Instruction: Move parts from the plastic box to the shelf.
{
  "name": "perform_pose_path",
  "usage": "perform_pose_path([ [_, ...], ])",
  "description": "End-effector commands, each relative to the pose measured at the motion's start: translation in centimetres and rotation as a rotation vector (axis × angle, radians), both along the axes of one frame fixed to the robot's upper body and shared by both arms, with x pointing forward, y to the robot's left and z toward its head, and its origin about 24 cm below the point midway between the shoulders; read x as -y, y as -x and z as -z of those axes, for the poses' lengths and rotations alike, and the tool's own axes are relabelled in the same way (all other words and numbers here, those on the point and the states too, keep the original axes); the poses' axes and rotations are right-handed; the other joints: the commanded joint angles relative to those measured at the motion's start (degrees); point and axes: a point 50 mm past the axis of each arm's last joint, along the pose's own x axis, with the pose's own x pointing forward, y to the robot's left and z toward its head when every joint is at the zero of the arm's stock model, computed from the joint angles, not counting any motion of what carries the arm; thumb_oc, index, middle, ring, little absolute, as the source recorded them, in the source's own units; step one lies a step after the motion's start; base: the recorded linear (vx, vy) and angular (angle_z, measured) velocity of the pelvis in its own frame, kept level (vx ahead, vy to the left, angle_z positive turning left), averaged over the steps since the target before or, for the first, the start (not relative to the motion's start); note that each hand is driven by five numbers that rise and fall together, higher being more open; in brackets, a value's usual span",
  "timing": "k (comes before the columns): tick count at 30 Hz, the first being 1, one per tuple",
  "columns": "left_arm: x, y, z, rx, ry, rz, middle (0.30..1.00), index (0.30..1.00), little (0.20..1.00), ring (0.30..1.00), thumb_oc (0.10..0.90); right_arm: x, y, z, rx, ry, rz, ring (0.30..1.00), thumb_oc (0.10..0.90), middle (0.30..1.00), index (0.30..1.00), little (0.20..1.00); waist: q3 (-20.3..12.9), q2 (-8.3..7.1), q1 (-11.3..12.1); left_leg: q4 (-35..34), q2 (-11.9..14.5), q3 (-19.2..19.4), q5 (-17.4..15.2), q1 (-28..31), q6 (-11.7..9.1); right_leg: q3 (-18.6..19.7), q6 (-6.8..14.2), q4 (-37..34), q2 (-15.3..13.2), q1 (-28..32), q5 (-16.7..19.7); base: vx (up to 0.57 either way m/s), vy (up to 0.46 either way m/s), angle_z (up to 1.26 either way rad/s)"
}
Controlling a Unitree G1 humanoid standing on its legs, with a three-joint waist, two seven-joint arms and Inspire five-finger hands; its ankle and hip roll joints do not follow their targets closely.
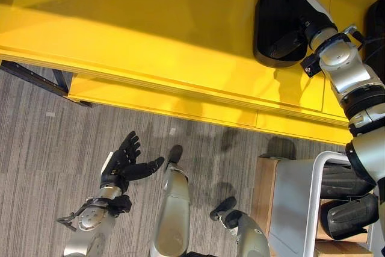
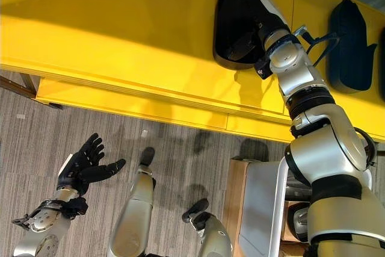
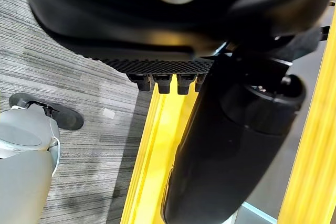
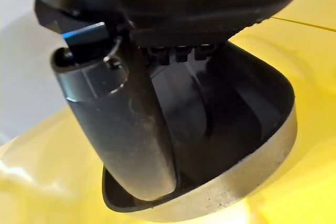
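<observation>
Right robot hand [image 2: 260,25] is reaching up onto the yellow shelf [image 1: 150,34] and is lying inside the hollow of a black part [image 1: 278,19]; its thumb is lying along the inner wall and its fingers are going down into the cavity, so I cannot tell if they are pinching it or only resting there. This part is sitting on the shelf near its front edge, its long axis running away from that edge, at an angle to the right arm. Left robot hand [image 1: 123,164] is hanging low over the floor [image 1: 48,167] with fingers spread, holding nothing, well apart from the shelf, while more black parts [image 1: 352,215] are waiting low at the right side.
</observation>
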Motion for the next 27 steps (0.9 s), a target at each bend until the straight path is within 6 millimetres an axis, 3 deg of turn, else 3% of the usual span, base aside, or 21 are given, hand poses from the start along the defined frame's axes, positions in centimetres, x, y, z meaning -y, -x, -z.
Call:
perform_pose_path([
  [1, 0.0, -1.0, -3.6, 0.188, -0.023, 0.037, 1.0, 1.0, 1.0, 1.0, 0.9, 1.5, 0.9, -3.4, 0.093, 0.114, 0.081, 1.0, 0.9, 1.0, 1.0, 1.0, 0.53, 0.7, -0.18, 3.61, 1.63, 1.85, -9.54, 3.04, 2.21, 3.92, 1.01, 3.2, 1.24, -4.93, 6.17, 0.0, 0.0, 0.0],
  [27, -1.0, -1.2, -4.2, 0.204, -0.043, 0.012, 1.0, 1.0, 1.0, 1.0, 0.9, 1.3, 1.8, -6.3, 0.176, 0.098, 0.046, 1.0, 0.9, 1.0, 1.0, 1.0, -1.37, -2.04, -0.92, 4.42, 2.15, 1.61, -10.64, 4.21, 2.09, 3.63, 1.24, 2.97, 2.03, -3.45, 6.36, 0.0, 0.0, 0.0],
])
